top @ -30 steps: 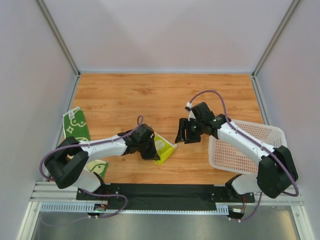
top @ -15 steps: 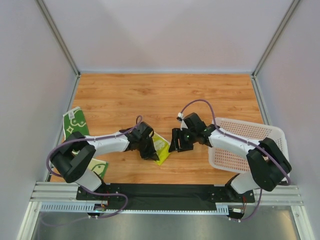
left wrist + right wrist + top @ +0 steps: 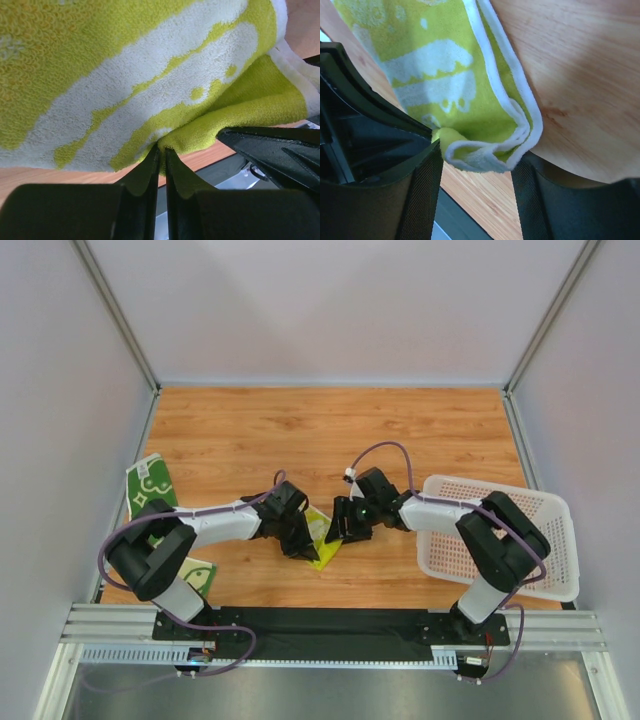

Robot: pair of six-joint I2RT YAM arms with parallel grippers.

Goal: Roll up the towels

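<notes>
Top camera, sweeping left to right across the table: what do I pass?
dark green towel → left tool → pale yellow towel → right tool → white basket

I see the pale yellow towel [image 3: 325,545], yellow-green printed, folded over and bunched at front centre; the dark green towel [image 3: 150,490] lies flat far left

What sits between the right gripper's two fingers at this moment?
The folded, white-edged end of the pale yellow towel; the right gripper stands open around it. The right wrist view shows it.
</notes>
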